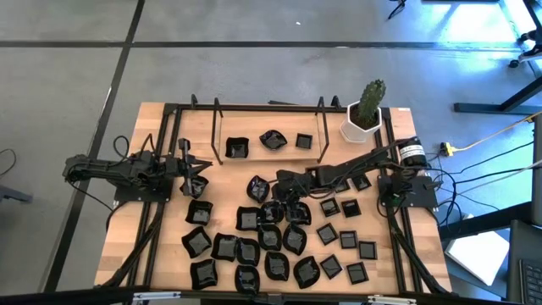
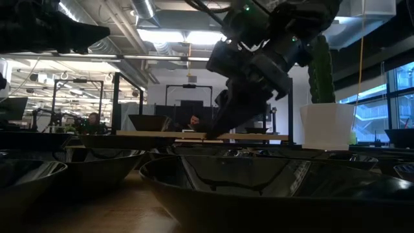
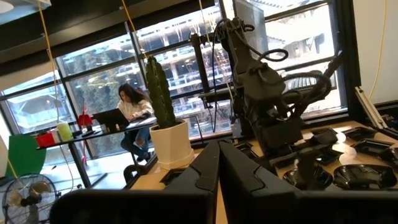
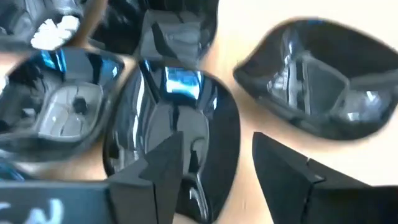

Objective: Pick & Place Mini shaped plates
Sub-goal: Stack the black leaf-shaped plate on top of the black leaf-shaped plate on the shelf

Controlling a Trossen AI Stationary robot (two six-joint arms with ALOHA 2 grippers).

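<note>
- My right arm reaches in from the worktop's right edge, stretched low and diagonally toward the middle, its right pincer (image 1: 275, 196) tipped down over the crowd of plates (image 1: 271, 241).
- From the right wrist I see its fingers (image 4: 152, 171) partly open with nothing between them; one finger hangs over a glossy leaf-like plate (image 4: 180, 118), the other over bare wood beside it.
- A rounded plate (image 4: 314, 93) lies just beside that one, apart from it, and a squarish plate (image 4: 59, 109) sits touching its other side.
- The plates cover the near and middle worktop (image 1: 127, 229), many touching or overlapping; three more (image 1: 269, 141) sit in a row inside the black frame (image 1: 195, 110) at the far side.
- My left arm lies folded along the left edge, raised well above the surface, its left pincer (image 1: 193, 172) pointing toward the middle.
- In the left wrist view its fingers (image 3: 208, 171) are pressed together, holding nothing.
- The cactus pot (image 1: 362, 123) stands at the far right corner.
- From the low view the right pincer (image 2: 223, 120) slants down behind the nearest dishes.
</note>
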